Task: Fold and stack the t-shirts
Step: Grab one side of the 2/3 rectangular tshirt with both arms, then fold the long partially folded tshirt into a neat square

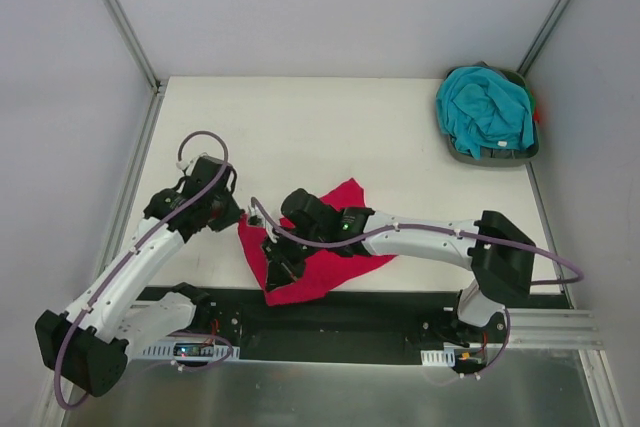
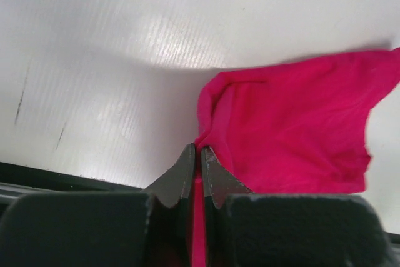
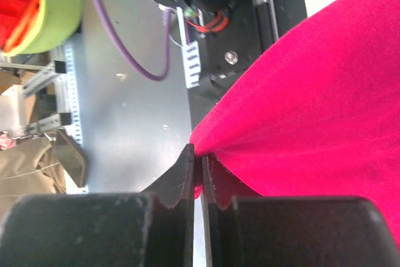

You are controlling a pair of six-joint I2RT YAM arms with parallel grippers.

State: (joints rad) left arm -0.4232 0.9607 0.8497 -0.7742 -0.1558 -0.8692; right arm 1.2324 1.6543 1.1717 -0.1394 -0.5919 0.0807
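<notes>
The crimson-red t-shirt [image 1: 330, 247] lies bunched at the table's near edge between the arms. My left gripper [image 1: 238, 219] is shut on its left edge; in the left wrist view the jaws [image 2: 200, 152] pinch a fold of the red cloth [image 2: 294, 129] well above the table. My right gripper [image 1: 272, 269] is shut on the shirt's near-left corner; in the right wrist view the jaws [image 3: 197, 154] pinch red cloth [image 3: 312, 104] held over the table's front edge. The teal t-shirt [image 1: 487, 109] lies crumpled in the tray [image 1: 490, 157] at the far right.
Metal frame posts [image 1: 120, 17] stand at the far corners. A black rail [image 1: 330, 312] runs along the near edge by the arm bases. The right arm [image 1: 430, 237] reaches leftward across the near table.
</notes>
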